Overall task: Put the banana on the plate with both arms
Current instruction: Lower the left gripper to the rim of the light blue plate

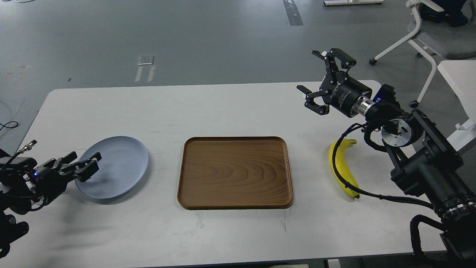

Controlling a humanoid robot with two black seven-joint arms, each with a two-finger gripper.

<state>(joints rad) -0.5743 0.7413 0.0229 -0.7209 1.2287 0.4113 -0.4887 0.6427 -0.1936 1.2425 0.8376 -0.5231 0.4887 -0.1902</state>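
My right end effector [319, 79] hangs above the counter [223, 108] near its far right corner, pointing left, its fingers spread wide apart with nothing between them. The black arm behind it runs down and back toward the counter's right edge, with a silver joint ring and a black cable looping off it.

My left end effector [82, 164] sits low by the counter's left edge, pointing right. Its dark fingers overlap the near left rim of the plate [122, 160] in this view, and they look parted, with nothing gripped; I cannot tell whether they touch the plate or hover just over it.

The banana [339, 169] lies flat on the counter close to the right edge, below my right end effector and apart from it. It is bright yellow, curved, with its greenish stem end toward the far side and its dark tip toward the near side. A black cable from my right arm crosses over it along its length.

The plate, round and pale blue-grey, rests on the counter toward the left edge, well apart from the banana.

Between plate and banana, at the middle of the counter, lies a rectangular brown wooden tray [235, 201] with rounded corners.

Beyond the counter's far right corner, a white and grey chair [427, 41] stands on the grey floor.
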